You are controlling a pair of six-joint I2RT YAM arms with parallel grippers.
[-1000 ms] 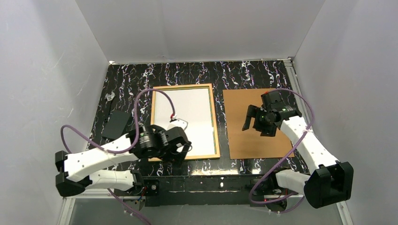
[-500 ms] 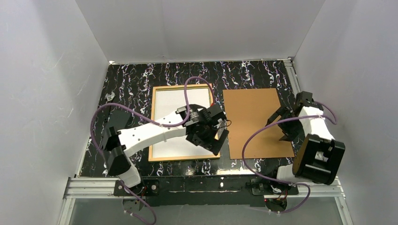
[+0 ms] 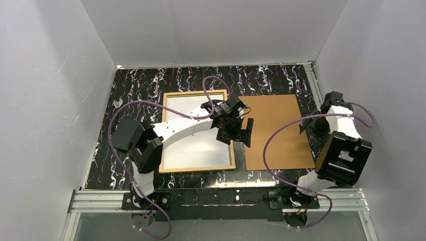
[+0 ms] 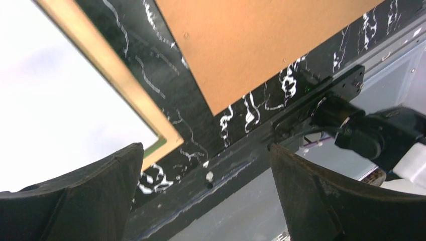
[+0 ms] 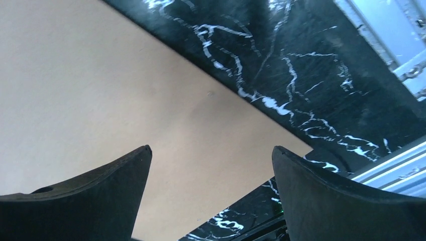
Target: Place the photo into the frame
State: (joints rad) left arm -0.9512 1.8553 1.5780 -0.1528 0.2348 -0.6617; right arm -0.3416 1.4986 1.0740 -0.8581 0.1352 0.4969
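left gripper is hanging wide open, empty, between green tan-backed rectangular frame and brown backing board. white-side-up paper photo is lying inside frame. right gripper is gaping empty over board's right edge.

Lab booth: white walls enclosing marbled table

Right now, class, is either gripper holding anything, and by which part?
Nothing is held. The left gripper hangs open between the frame and the brown board; the right gripper is open over that board's right edge.
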